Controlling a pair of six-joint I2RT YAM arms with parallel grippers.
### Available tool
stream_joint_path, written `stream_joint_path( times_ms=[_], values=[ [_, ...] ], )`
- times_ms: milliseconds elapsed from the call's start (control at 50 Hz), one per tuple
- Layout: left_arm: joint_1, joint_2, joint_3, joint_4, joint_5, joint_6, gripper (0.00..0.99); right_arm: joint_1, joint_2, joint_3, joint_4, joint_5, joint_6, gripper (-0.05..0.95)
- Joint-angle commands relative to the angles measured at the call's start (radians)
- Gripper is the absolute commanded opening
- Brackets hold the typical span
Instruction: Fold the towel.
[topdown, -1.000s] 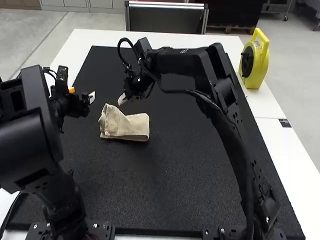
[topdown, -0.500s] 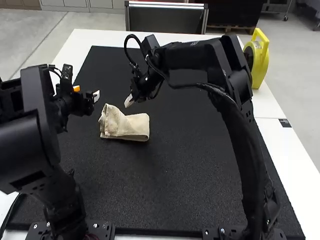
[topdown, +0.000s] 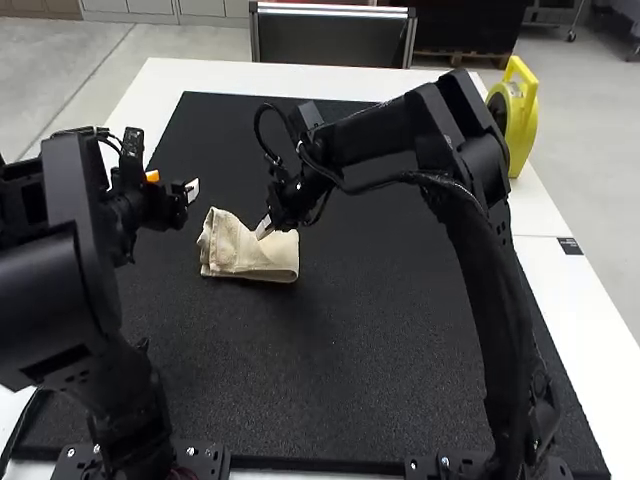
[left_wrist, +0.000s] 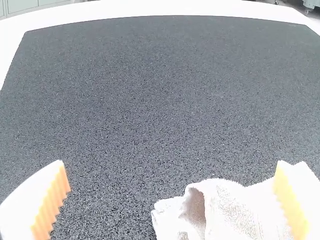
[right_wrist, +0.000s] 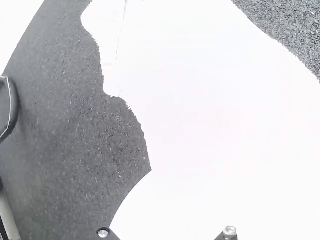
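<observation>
The beige towel (topdown: 245, 255) lies folded into a small bundle on the black mat, its left end raised in a peak. My right gripper (topdown: 266, 228) is over the towel's far edge, pointing down at it; whether it touches cannot be told. My left gripper (topdown: 188, 191) hangs beyond and to the left of the towel. In the left wrist view my left gripper (left_wrist: 172, 195) is open with nothing held, and the towel (left_wrist: 227, 210) shows an open loop at one end. In the right wrist view the pale towel (right_wrist: 200, 90) lies close below my right gripper (right_wrist: 166, 225).
The black mat (topdown: 350, 370) covers most of the white table (topdown: 545, 235). A yellow reel (topdown: 517, 130) stands on the table's far right. The right arm reaches across the mat's middle, and the left arm stands along its left side.
My right gripper has moved slightly right, toward the near side and down to the towel. The left gripper shifted a little to the right, then stayed. The towel has not moved.
</observation>
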Motion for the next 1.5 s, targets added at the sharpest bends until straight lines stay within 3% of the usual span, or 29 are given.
stream_joint_path(
  times_ms=[0, 1480],
  values=[
    [-0.004, -0.035, 0.003, 0.004, -0.01, -0.007, 0.961, 0.01, -0.032, -0.003, 0.023, -0.007, 0.014, -0.01],
    [0.001, -0.052, 0.003, -0.009, -0.002, -0.004, 0.961, 0.072, 0.082, 0.0, 0.151, -0.008, 0.058, -0.01]
  ],
)
